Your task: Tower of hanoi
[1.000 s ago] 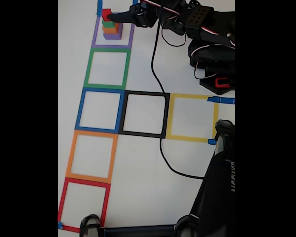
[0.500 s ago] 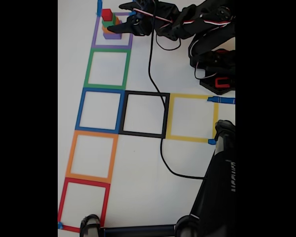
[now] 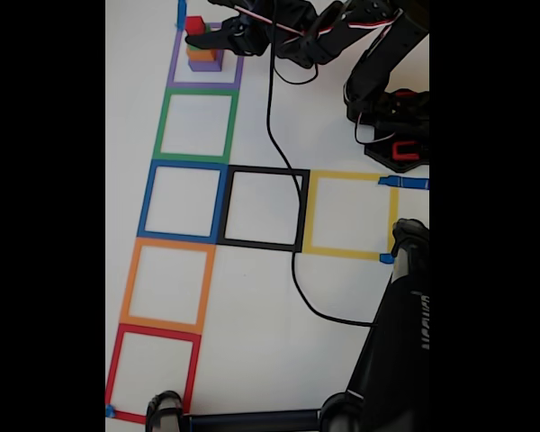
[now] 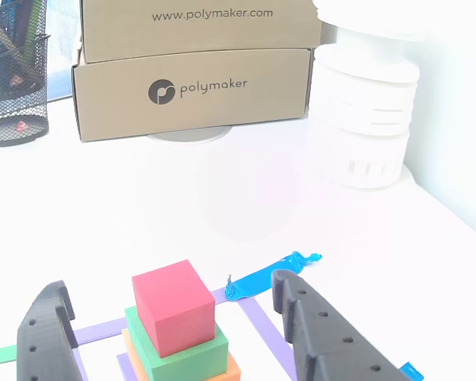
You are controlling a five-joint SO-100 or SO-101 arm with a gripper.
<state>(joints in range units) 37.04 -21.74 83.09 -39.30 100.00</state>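
The tower of hanoi stands stacked inside the purple tape square (image 3: 175, 72) at the top left of the fixed view. Its red cube (image 3: 194, 24) is on top, with the orange cube (image 3: 202, 55) and purple cube (image 3: 206, 65) below. The other view shows the red cube (image 4: 174, 305) resting on the green cube (image 4: 192, 353), with a corner of the orange cube (image 4: 232, 370) under that. My gripper (image 3: 196, 40) reaches in from the right at the level of the stack's upper cubes. The gripper (image 4: 168, 284) is open, with one dark finger on each side of the stack and gaps to the cubes.
Green (image 3: 165, 126), blue (image 3: 146, 200), black (image 3: 304, 209), yellow (image 3: 310, 211), orange (image 3: 126, 286) and red (image 3: 113, 369) tape squares mark the white table. A black cable (image 3: 288, 180) crosses it. The arm base (image 3: 391, 126) sits top right. Cardboard boxes (image 4: 190, 87), a white cylinder (image 4: 363, 119) and a mesh pen holder (image 4: 14, 87) stand behind.
The arm has stretched further left. The gripper dipped beside the stack, then moved left, and its fingers now stand on either side of the upper cubes. The cubes have not moved.
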